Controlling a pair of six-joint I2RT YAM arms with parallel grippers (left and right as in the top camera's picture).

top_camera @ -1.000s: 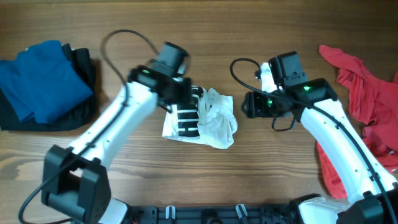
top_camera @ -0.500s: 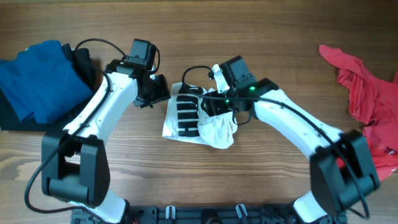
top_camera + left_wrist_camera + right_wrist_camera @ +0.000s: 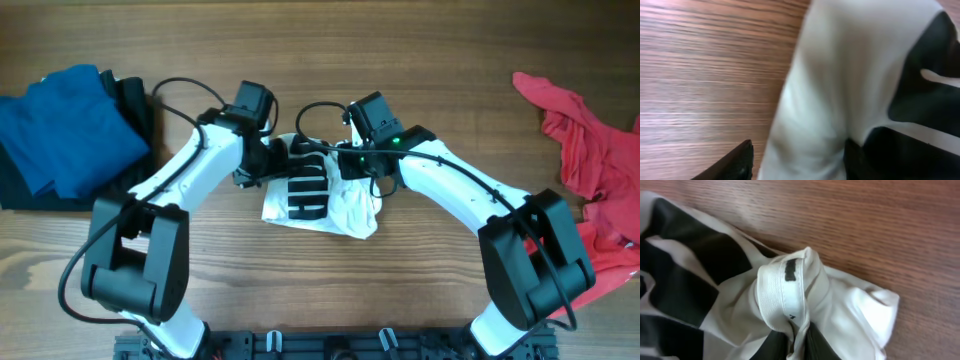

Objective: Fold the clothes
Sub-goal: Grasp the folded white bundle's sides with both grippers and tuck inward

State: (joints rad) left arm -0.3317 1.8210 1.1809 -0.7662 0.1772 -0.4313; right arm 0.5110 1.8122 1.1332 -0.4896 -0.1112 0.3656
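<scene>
Meeting over the bunched white T-shirt (image 3: pixel 335 205), both arms reach in from opposite sides.

Overhead: the shirt lies crumpled at the middle of the wooden surface (image 3: pixel 440 60), black stripes up, with the left arm (image 3: pixel 190 175) at its upper left edge and the right arm (image 3: pixel 450 185) at its upper right. Bare wood lies open around it. A blue garment (image 3: pixel 65 130) on a black garment (image 3: pixel 135 110) sits at the far left, a red garment (image 3: pixel 590 140) along the right edge, all well apart from it. Left wrist: the left fingers (image 3: pixel 742 161) stand apart, astride a white fold at the shirt's edge, bare wood to one side. Right wrist: the right fingers (image 3: pixel 820 347) pinch the cloth just under the raised collar band (image 3: pixel 782 292), open wood beyond the hem.
</scene>
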